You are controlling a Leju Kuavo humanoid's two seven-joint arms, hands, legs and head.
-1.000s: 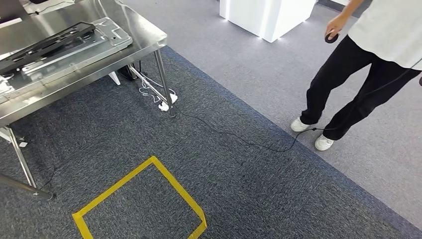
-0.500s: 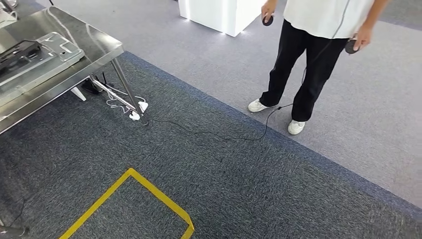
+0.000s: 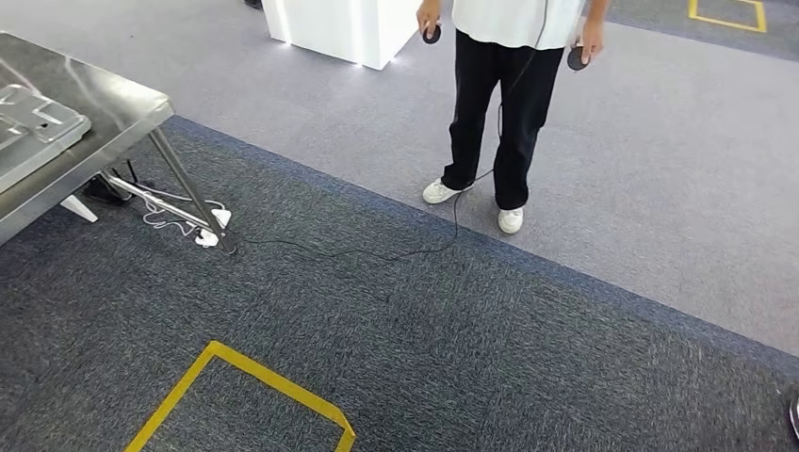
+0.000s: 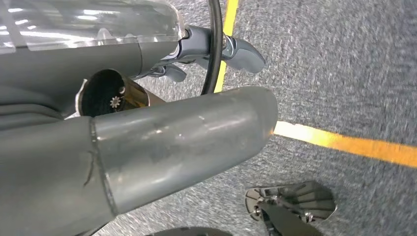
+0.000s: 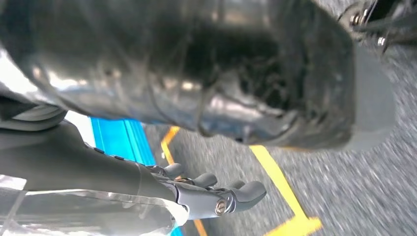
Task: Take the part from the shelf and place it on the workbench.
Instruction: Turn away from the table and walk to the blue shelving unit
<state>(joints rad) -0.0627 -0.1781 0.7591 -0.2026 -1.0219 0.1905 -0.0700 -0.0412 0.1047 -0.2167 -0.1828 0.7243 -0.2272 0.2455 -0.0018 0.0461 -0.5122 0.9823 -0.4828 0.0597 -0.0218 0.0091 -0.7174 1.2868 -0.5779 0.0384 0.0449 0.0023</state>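
The steel workbench [image 3: 113, 104] stands at the left edge of the head view, with the corner of a silver metal panel [image 3: 38, 127] lying on it. My left hand [image 4: 162, 132] hangs over grey carpet in the left wrist view, its thick thumb in front and its dark fingers [image 4: 241, 51] spread with nothing in them. In the right wrist view my right hand [image 5: 196, 191] also hangs down, fingers [image 5: 246, 191] apart and holding nothing.
A person [image 3: 504, 104] stands ahead on the lighter floor, a dark round controller in each hand, with a black cable [image 3: 377, 252] running to a power strip [image 3: 209, 231] under the bench. A white block [image 3: 339, 28] stands behind. A yellow tape square [image 3: 254, 377] marks the carpet.
The camera has swung to the right: the workbench slid to the left edge and the person came to the top middle. The black part on the bench has left the picture.
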